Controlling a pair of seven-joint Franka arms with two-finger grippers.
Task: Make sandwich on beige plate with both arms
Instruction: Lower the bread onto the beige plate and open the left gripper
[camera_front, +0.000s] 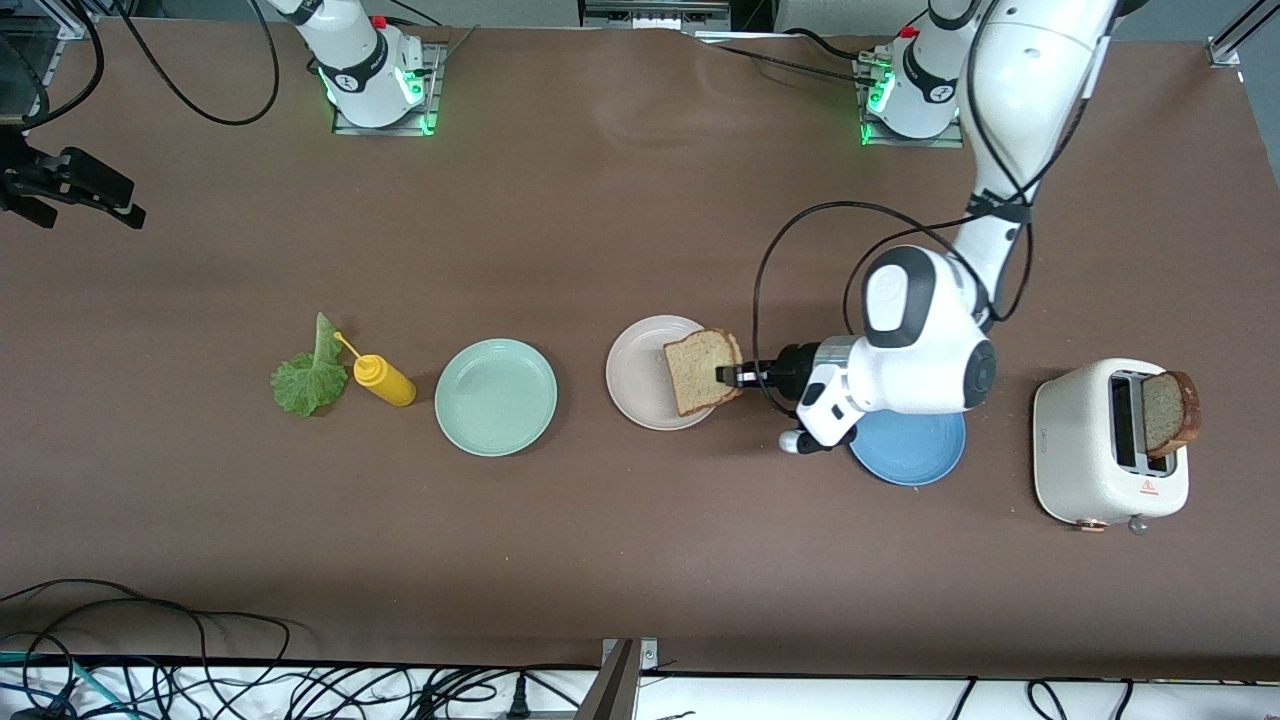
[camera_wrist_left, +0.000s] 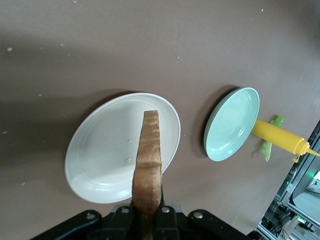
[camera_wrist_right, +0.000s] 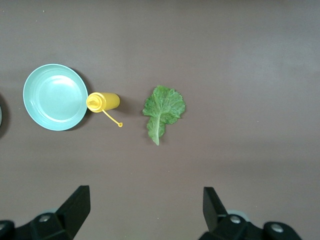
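Note:
My left gripper (camera_front: 728, 376) is shut on one edge of a tan, brown-crusted bread slice (camera_front: 700, 372). It holds the slice over the rim of the beige plate (camera_front: 640, 375) on the side toward the left arm's end. In the left wrist view the bread slice (camera_wrist_left: 150, 155) runs edge-on from the left gripper (camera_wrist_left: 148, 210) across the bare beige plate (camera_wrist_left: 100, 155). A second bread slice (camera_front: 1170, 410) stands in the toaster (camera_front: 1095, 450). The green lettuce leaf (camera_wrist_right: 162, 110) lies flat on the table. High over it, my right gripper (camera_wrist_right: 147, 205) hangs open and holds nothing.
A mint-green plate (camera_front: 495, 397) sits beside the beige one, then a yellow squeeze bottle (camera_front: 385, 380) lying on its side and the lettuce leaf (camera_front: 308, 380). A blue plate (camera_front: 915, 455) lies partly under the left arm, with the toaster beside it. Cables run along the table's near edge.

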